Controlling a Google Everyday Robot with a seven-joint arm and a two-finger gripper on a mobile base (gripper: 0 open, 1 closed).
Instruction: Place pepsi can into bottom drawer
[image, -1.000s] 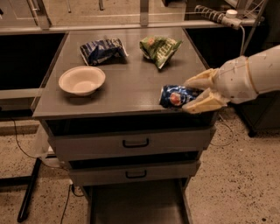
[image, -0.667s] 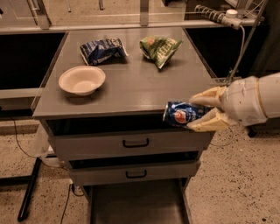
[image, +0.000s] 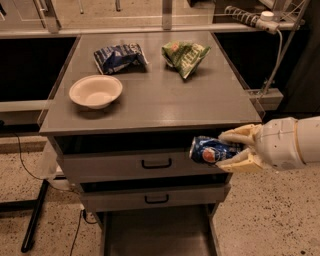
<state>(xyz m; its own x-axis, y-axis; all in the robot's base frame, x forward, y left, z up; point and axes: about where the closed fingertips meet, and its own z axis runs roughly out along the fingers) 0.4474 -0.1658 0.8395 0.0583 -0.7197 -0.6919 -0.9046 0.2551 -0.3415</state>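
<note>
Pepsi can (image: 209, 150) pinched in the gripper (image: 226, 151), 2 pale fingers (image: 240, 134) closed on it, 1 over the top side and 1 under. Lying sideways, long axis close to level, free end and round logo sticking out to the left of the gripper. Held in the air off the bench (image: 150, 100), past its front edge and below its top, in front of the right end of the upper handled drawer (image: 156, 163). Touching that drawer face or just clear of it? Cannot tell from this angle.

Now the relation that matters: bottom drawer (image: 155, 235) pulled out at the foot of the cabinet, grey floor showing, below the can and off to its left. Second handled drawer (image: 156, 199) shut in between. Only 1 arm in play, so no choice of side.

Judged from here: carry phase, about halfway, lowering and release not yet done. Next move probably down past both closed fronts with a drift left, keeping the can level to land flat between the low side walls.

Up on the bench: bowl (image: 95, 91), blue chip bag (image: 119, 56), green chip bag (image: 185, 54), all well apart from the can.
</note>
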